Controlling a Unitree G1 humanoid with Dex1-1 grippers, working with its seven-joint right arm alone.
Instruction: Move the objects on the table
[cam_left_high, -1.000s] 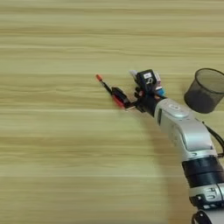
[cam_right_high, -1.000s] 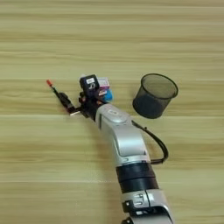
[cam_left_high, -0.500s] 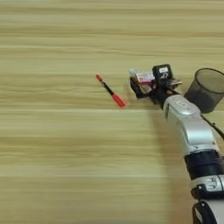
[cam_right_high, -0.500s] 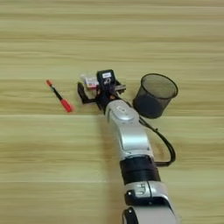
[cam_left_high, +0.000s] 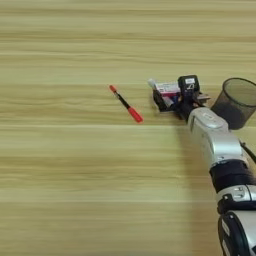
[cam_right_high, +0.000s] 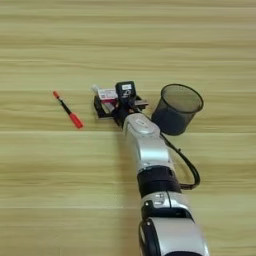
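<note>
A thin black pen with a red cap (cam_left_high: 125, 104) lies slanted on the table (cam_left_high: 65, 165), left of centre. To its right lies a small white-and-red box (cam_left_high: 167, 89). My right gripper (cam_left_high: 170, 96) is at this box, with black parts on both sides of it, and the silver forearm (cam_left_high: 215, 137) runs in from the bottom right. The right eye view has the same gripper (cam_right_high: 112, 101) at the box (cam_right_high: 107, 93), well right of the pen (cam_right_high: 67, 111). The black mesh cup (cam_right_high: 177, 109) stands upright just right of the wrist.
A black cable (cam_right_high: 187, 165) loops off the forearm below the mesh cup (cam_left_high: 236, 102). Bare wood stretches to the left and along the front of the table (cam_right_high: 50, 190).
The gripper has drawn back to the right, from the red-capped end of the pen to the box. Pen, box and cup lie where they were.
</note>
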